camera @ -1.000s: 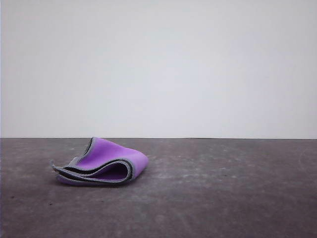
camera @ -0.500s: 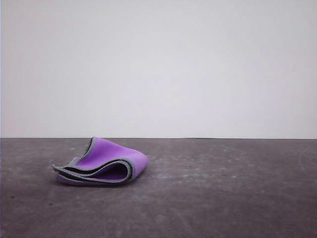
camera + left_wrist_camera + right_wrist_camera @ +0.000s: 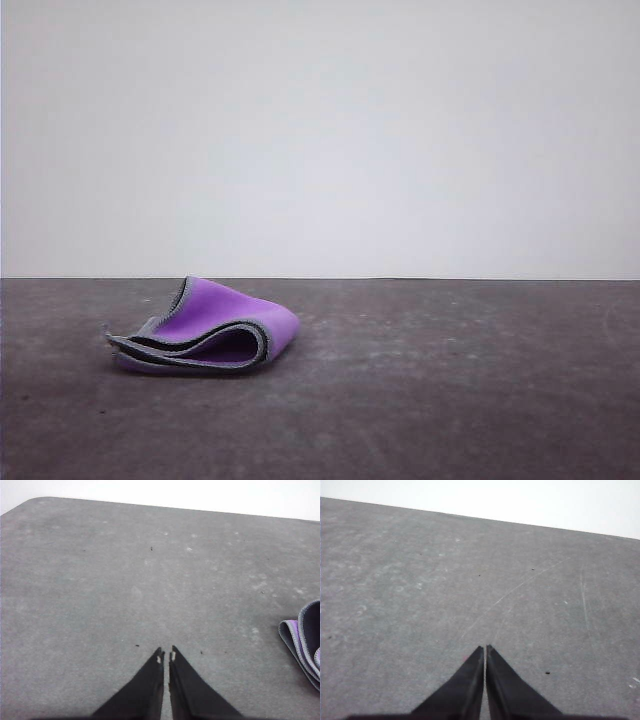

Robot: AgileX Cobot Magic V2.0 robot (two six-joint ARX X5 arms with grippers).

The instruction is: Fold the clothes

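one cloth (image 3: 205, 335) folded on table (image 3: 450, 400), unmoved since earlier frame; both jaws closed, holding nothing.

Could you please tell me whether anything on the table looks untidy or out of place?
The cloth on the left of the table is folded loosely: its layers gape open and the edges do not line up. Both grippers, left and right, are shut and hold nothing.

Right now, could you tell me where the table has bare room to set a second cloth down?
The dark grey table is bare from the folded purple cloth with the pale grey stitched edge across to its right edge, and along the near strip in front of the cloth. Only the left-middle is taken. The left end effector and right end effector, both shut, have bare table in front of them.
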